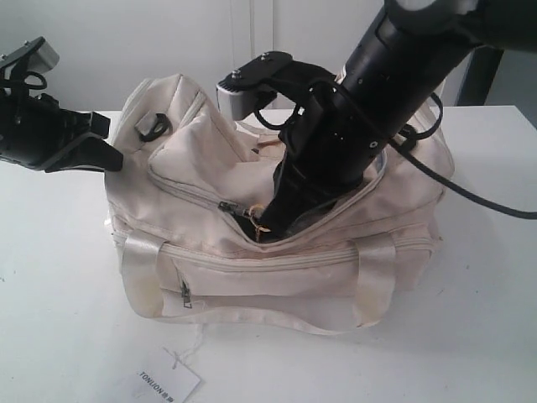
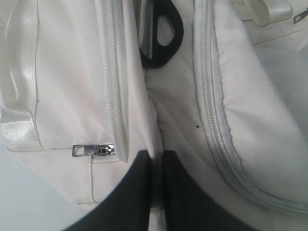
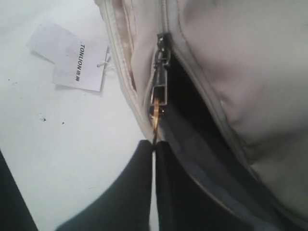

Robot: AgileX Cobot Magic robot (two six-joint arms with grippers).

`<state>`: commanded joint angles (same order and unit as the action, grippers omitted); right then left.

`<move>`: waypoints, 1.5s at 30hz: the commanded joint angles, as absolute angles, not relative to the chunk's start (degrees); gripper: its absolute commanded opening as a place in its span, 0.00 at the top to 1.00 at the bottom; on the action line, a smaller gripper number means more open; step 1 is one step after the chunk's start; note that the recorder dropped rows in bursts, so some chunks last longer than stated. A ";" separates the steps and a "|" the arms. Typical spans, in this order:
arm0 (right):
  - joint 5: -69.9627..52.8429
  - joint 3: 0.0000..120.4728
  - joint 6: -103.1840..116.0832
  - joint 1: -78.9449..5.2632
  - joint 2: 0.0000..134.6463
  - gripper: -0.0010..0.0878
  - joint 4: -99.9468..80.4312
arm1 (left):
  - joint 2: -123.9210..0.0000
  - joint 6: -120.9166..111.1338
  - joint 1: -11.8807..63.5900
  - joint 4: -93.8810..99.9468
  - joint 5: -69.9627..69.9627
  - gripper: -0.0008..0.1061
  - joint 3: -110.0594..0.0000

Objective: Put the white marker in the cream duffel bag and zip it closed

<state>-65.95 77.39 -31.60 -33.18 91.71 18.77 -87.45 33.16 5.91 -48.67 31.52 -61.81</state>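
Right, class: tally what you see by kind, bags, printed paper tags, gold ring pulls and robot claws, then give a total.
cream duffel bag: 1
printed paper tag: 1
gold ring pull: 1
robot claws: 2, left claw, right claw
total: 5

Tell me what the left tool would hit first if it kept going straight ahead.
The cream duffel bag. The left tool points into a fabric fold on the bag's end and seems to pinch it; the black D-ring lies farther along.
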 joint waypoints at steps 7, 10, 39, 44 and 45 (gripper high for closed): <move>-67.62 77.39 -25.21 -33.18 91.71 0.99 13.81 | -87.45 33.16 5.91 -48.67 31.52 0.99 -61.81; -69.11 77.39 -23.70 -33.18 91.71 0.99 13.94 | -87.45 33.16 5.91 -48.67 31.52 0.99 -61.81; -62.96 77.27 -23.71 -33.18 95.43 0.93 37.47 | -87.45 33.16 5.91 -48.78 31.40 0.99 -61.81; -62.59 77.27 -20.60 -33.18 95.40 0.68 32.87 | -87.45 33.16 5.91 -48.78 31.40 0.99 -61.81; -62.69 77.27 -18.97 -33.18 95.40 0.63 31.15 | -87.45 33.16 5.91 -48.78 31.40 0.99 -61.81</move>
